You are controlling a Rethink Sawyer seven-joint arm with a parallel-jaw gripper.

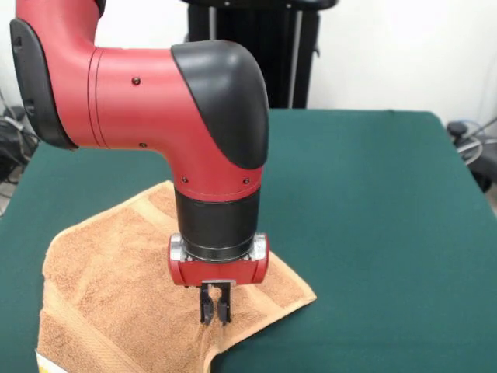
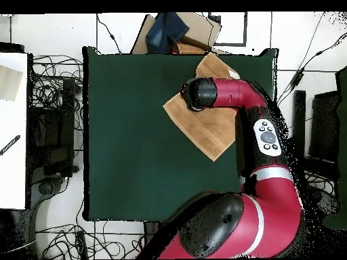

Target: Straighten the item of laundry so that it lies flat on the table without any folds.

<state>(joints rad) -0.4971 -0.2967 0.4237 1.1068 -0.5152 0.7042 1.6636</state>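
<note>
Your arm (image 1: 155,101) drops from upper left, wrist vertical; gripper (image 1: 215,311) pinched closed on orange-tan terry towel (image 1: 109,287), lower left on green table (image 1: 373,217).

Red arm (image 2: 237,95) over orange-tan towel (image 2: 207,135) near green table (image 2: 135,135) corner.

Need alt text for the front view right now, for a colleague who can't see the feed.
The red and black arm reaches down over an orange-tan towel on the dark green table, its gripper at the towel's near right part, fingers close together and pinching the cloth. The towel lies skewed and uneven, with a white-yellow tag at its lower left edge.
</note>
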